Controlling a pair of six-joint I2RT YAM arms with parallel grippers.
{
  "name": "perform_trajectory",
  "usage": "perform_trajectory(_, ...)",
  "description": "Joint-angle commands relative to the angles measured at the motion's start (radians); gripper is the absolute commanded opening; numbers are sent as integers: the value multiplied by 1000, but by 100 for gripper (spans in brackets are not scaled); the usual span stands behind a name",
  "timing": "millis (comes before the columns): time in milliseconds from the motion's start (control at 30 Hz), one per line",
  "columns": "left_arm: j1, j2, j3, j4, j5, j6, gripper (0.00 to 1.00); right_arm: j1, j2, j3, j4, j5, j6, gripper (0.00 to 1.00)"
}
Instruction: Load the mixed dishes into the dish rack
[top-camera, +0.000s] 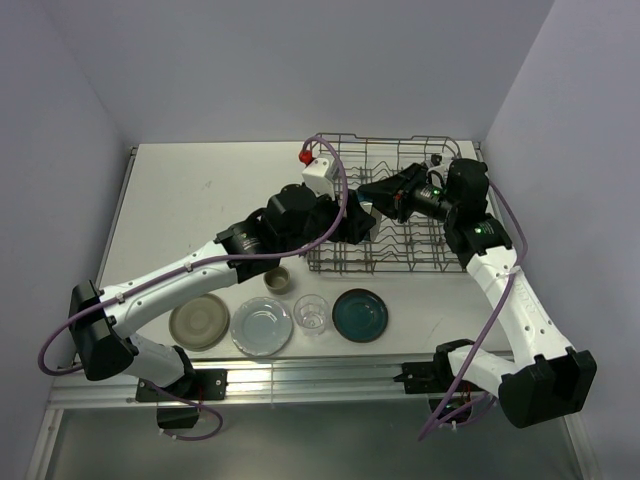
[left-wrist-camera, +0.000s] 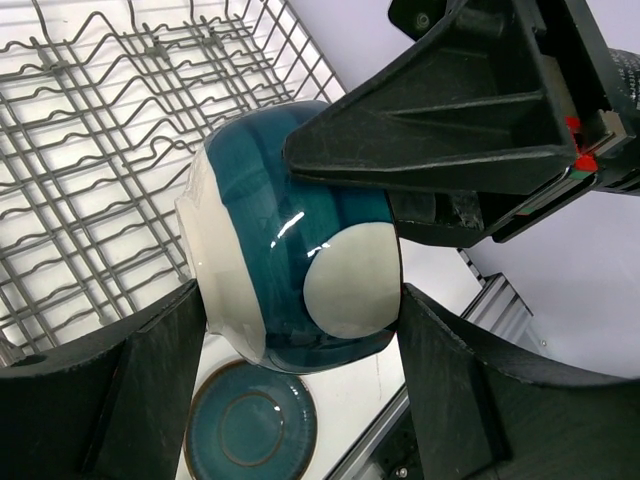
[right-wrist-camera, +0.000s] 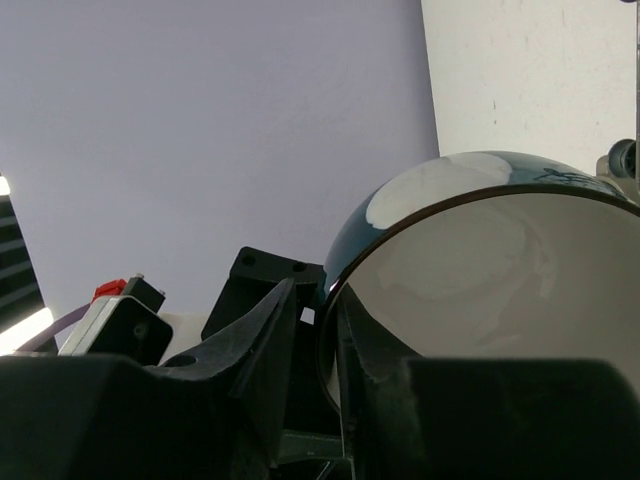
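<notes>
The teal bowl is held near the dish rack, with its rim between the opening jaws of the right gripper. The left gripper jaws hold the bowl body. Judged as glazed ceramic: rigid, fairly heavy, slippery, chip-prone. Grip across the rim wall, not the curved outside.

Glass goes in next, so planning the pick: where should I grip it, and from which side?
I'd take the glass by its rim from straight above, one finger inside, one outside. It stands upright, mouth up, and the pale blue plate and teal plate crowd both sides.
</notes>
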Motion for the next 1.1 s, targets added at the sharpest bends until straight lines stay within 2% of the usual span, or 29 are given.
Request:
perform_trajectory(0,-2,-23,17,48,-34,16,0,7,-16,74,42,-37,-20,30)
perform_trajectory(367,1,-34,19,46,-60,19,0,5,-16,89,-26,-12,-58,41)
perform_trajectory(1067,65,-44,28,31,-29,22,0,-4,-9,69,-67,-3,-97,42)
